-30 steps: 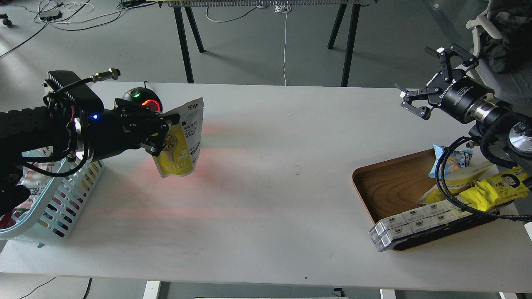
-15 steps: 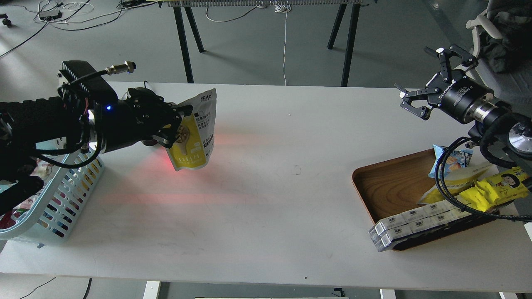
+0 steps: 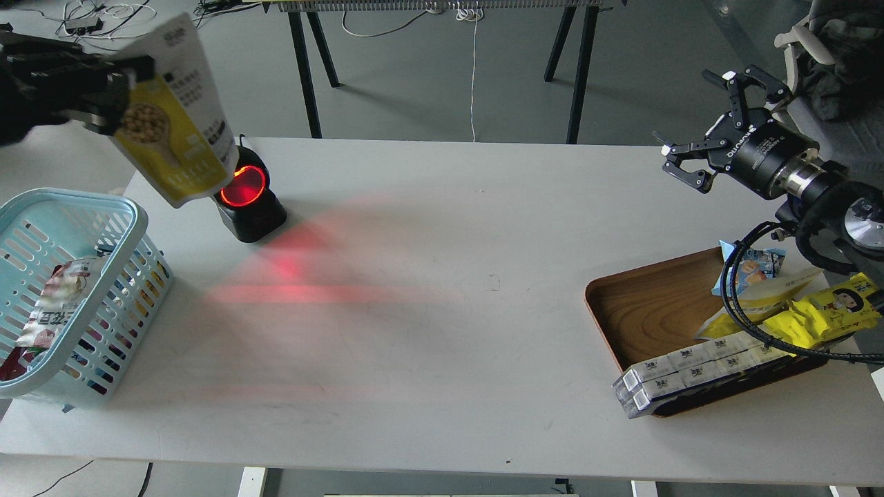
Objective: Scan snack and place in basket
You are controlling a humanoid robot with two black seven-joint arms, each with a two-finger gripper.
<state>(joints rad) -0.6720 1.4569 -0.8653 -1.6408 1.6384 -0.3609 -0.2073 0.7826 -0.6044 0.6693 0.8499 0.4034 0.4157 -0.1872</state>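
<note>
My left gripper (image 3: 117, 93) is shut on the snack (image 3: 176, 121), a yellow and white pouch with a round picture of beige balls. It holds the pouch high in the air at the upper left, above and behind the far rim of the light blue basket (image 3: 131, 228). The basket stands at the table's left edge with a red and white packet (image 3: 55, 304) inside. My right gripper (image 3: 704, 138) is open and empty, raised above the table's far right.
A black barcode scanner (image 3: 248, 200) with a glowing red window stands just right of the basket and throws red light on the white table (image 3: 442, 310). A brown wooden tray (image 3: 656, 310) at the right holds yellow wrappers, a blue packet and white boxes.
My left arm has lifted the pouch up and to the left, away from in front of the scanner, which is now mostly uncovered. The right gripper moved slightly.
</note>
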